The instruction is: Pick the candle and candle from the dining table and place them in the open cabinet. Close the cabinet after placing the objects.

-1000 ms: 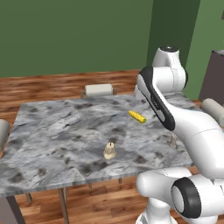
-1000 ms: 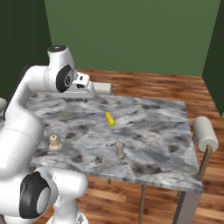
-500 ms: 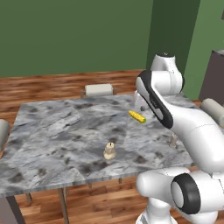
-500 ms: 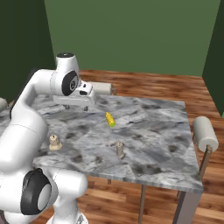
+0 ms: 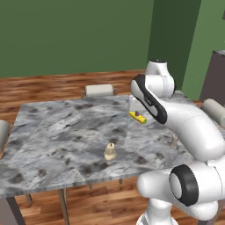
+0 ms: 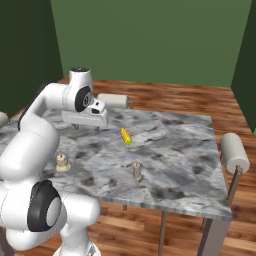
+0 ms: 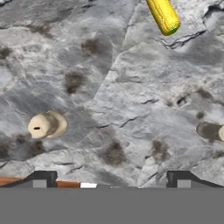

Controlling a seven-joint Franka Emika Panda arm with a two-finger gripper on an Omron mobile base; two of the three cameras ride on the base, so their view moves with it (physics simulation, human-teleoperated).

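My gripper (image 6: 86,127) hung open and empty above the dining table (image 6: 175,150). Two candles stood on it: the cream candle (image 7: 46,125) at nine o'clock in my hand view, the greyish candle (image 7: 211,131) at three. One corn cob (image 7: 163,15) lay at twelve.

We see the dining table (image 6: 170,160) topped with grey-white marbled stone, its finish matt and veined with darker mottling, on thick grey legs that look like metal. The floor (image 6: 165,97) is reddish-brown wood planking with a slight sheen. The cream candle (image 5: 110,151) looks waxy and matt; the slimmer greyish-tan candle (image 6: 136,171) seems duller, though it is too small for us to judge well. The corn cob (image 7: 163,15) is glossy yellow, bumpy with kernels. The chair backs (image 6: 234,151) appear padded in pale grey cloth.
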